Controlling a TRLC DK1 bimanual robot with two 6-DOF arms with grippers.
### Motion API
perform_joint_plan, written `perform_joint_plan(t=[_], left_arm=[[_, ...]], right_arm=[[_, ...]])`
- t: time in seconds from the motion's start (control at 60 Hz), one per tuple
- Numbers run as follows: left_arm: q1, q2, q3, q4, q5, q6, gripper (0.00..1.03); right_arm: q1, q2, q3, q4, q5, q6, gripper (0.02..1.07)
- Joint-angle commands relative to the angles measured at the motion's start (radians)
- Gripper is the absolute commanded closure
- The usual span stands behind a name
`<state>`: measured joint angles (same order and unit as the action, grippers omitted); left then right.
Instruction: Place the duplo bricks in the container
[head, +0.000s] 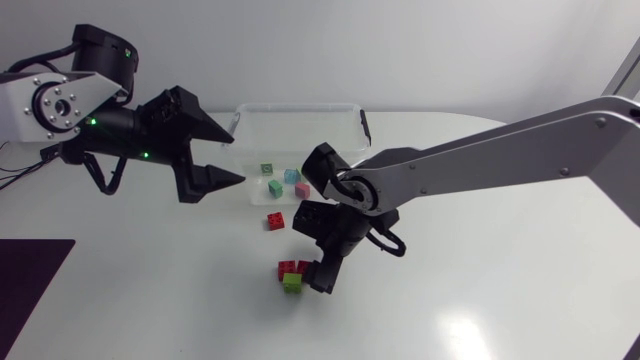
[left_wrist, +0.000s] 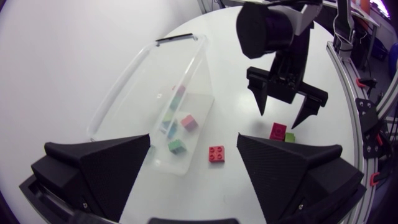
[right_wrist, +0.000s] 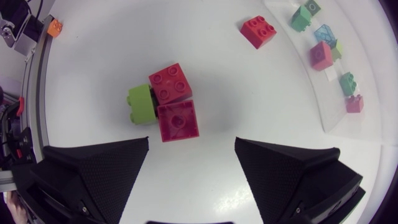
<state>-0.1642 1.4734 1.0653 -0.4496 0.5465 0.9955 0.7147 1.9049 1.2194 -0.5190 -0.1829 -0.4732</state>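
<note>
Three bricks sit close together on the desk (head: 150, 300): two red bricks (right_wrist: 177, 121) and one green brick (right_wrist: 140, 103). The right arm (head: 500, 150) hangs right over them, and its jaws point down at them.

From the right wrist, the clump lies just ahead of the jaws, a bit nearer to one finger than the other. The two red bricks make a short row that runs away from the jaws. The green one touches their side. The right jaws are open wide and hold nothing. I think the next move is to come down so the near red brick sits in the gap, and then close.

One more red brick (head: 274, 221) lies alone on the desk, between the clump and the clear box (head: 300, 108). A few little bricks (left_wrist: 176, 145) are already in the box.

The left arm (head: 110, 125) is up by the box, well away from the clump. So the right arm is the nearer one. The left jaws are open wide too, and they hold nothing.
</note>
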Motion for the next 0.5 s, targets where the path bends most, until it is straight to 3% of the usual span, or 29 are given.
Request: perform_joint_plan(t=[0.0, 0.35, 0.483], left_arm=[[0.011, -0.007, -0.061, -0.015, 0.009, 0.060, 0.06], [-0.009, -0.013, -0.162, -0.038, 0.026, 0.115, 0.06], [-0.049, -0.025, -0.191, -0.044, 0.027, 0.117, 0.07]], right_arm=[[0.008, 0.040, 0.035, -0.032, 0.005, -0.035, 0.07], [0.019, 0.105, 0.114, -0.084, 0.003, -0.054, 0.17], [0.025, 0.117, 0.126, -0.101, 0.000, -0.065, 0.29]])
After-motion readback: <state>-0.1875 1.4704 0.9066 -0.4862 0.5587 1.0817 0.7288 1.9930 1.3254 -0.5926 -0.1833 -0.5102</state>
